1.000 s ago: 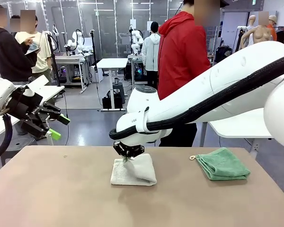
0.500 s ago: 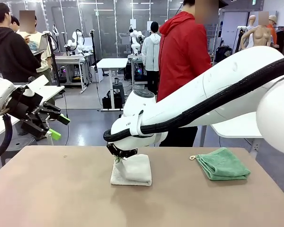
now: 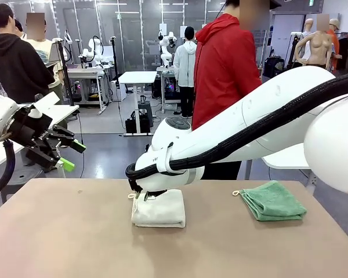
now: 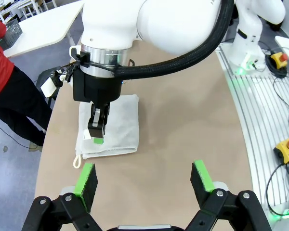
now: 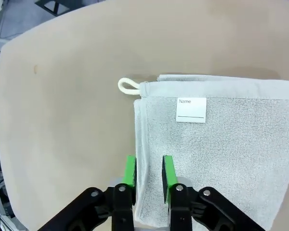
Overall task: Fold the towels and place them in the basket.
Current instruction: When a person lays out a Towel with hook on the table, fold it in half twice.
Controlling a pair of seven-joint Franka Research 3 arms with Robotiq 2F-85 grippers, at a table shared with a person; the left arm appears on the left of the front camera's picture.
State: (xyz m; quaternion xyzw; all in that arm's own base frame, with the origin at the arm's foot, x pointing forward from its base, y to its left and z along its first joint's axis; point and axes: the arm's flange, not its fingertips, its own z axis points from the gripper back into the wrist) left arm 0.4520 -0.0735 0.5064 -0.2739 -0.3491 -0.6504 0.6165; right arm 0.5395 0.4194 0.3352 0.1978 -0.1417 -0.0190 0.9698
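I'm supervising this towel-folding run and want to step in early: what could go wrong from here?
1. The right pincer straddles the folded off-white terry towel's edge, jaws barely parted; lifting now could snag a layer and undo the fold.
2. That towel's cord loop sticks out sideways and might catch on a later pass.
3. The folded mint green terry towel lies near the table's right edge; a sweep of the right arm could nudge it off.

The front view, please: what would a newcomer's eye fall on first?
First the big white right arm sweeping across the table, its claw low over the folded off-white towel at mid-table. Then the folded mint green towel to the right, and the person in red behind.
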